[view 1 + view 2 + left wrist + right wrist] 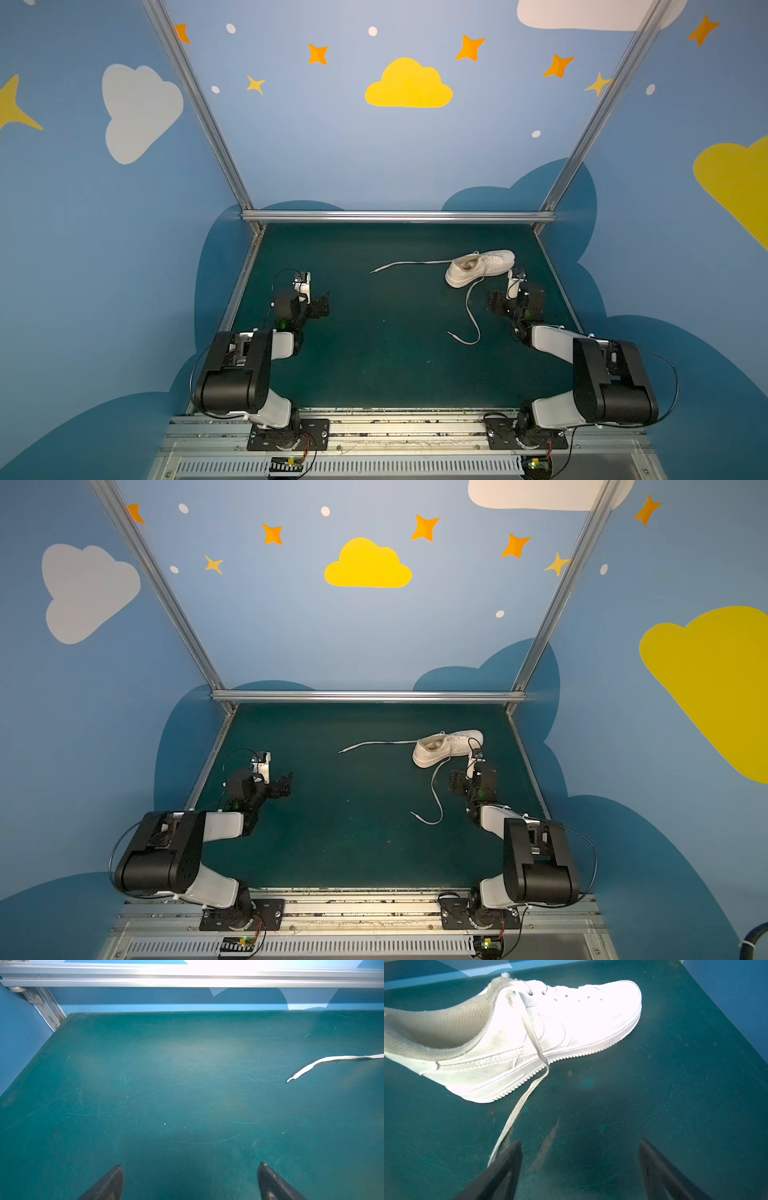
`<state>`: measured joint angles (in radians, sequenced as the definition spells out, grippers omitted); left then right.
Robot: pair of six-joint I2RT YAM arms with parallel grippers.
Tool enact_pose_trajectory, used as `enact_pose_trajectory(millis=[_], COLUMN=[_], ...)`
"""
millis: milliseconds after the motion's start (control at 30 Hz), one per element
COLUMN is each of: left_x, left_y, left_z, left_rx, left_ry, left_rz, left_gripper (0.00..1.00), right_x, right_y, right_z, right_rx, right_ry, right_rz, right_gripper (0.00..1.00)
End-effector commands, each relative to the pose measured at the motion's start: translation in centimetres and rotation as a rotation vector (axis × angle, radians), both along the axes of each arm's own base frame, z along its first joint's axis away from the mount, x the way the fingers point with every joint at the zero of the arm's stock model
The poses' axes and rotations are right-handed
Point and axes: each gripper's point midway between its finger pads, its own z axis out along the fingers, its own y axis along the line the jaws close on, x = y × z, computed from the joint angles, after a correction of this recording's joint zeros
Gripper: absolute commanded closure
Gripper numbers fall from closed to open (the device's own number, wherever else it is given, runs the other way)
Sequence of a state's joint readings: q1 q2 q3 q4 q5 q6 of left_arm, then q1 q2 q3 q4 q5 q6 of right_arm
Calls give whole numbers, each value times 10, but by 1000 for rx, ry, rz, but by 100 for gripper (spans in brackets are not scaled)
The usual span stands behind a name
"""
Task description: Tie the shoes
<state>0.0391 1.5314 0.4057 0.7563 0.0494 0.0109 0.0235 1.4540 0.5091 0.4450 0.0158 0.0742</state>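
1. White sneaker point(480, 268), one only, stands on the dark green surface point(374, 374) in both top views, at the far right part. It is untied: one lace point(409, 263) stretches toward the middle, and the other lace point(471, 316) curls toward the near edge.
2. In the same views there are two tools. The left tool point(322, 303) is spread, holds nothing and is well apart from the sneaker. The right tool point(457, 783) is spread and empty, just beside the sneaker.
3. In the left wrist view, the fingers point(116, 1180) stand wide apart above the bare surface, and the lace point(332, 1058) lies apart from them.
4. In the right wrist view, the sneaker point(571, 1022) has raised letters near the heel, which I cannot read. The fingers point(508, 1163) are wide apart. The other lace point(527, 1093) passes behind one of them, and I cannot tell if it touches.
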Motion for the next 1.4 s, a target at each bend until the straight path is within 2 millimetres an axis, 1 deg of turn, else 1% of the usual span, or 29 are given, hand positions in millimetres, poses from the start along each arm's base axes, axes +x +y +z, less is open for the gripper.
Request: enact_pose_trajectory(millis=[0,733,833,933,967,1033,1133,1200,1267,1367], left_x=[4,4,5,4,3,0,-4,-7,-12,-18], left_y=[-1,0,4,9,9,7,4,-7,-23,-40], left_z=[7,8,17,29,34,44,62,75,87,101], left_rx=[-6,-4,-14,-7,-11,-37,-127,-190,-224,-291], left_ry=[-16,-19,-30,-3,8,41,96,121,137,145], left_rz=[-2,2,32,62,63,70,103,79,35,14], left_gripper=[1,1,1,1,1,1,1,1,1,1], right_x=[7,6,6,6,6,6,6,5,4,-1], right_y=[2,2,2,2,2,1,-3,-6,-10,-1], right_z=[9,8,8,8,8,9,21,33,46,63], right_rx=[-1,0,0,0,1,-2,-18,-4,30,138], right_ry=[-18,-17,-17,-17,-18,-20,8,74,134,209], right_rz=[2,3,3,4,4,0,-23,-61,-116,-145], right_gripper=[13,13,13,13,11,11,11,11,11,11])
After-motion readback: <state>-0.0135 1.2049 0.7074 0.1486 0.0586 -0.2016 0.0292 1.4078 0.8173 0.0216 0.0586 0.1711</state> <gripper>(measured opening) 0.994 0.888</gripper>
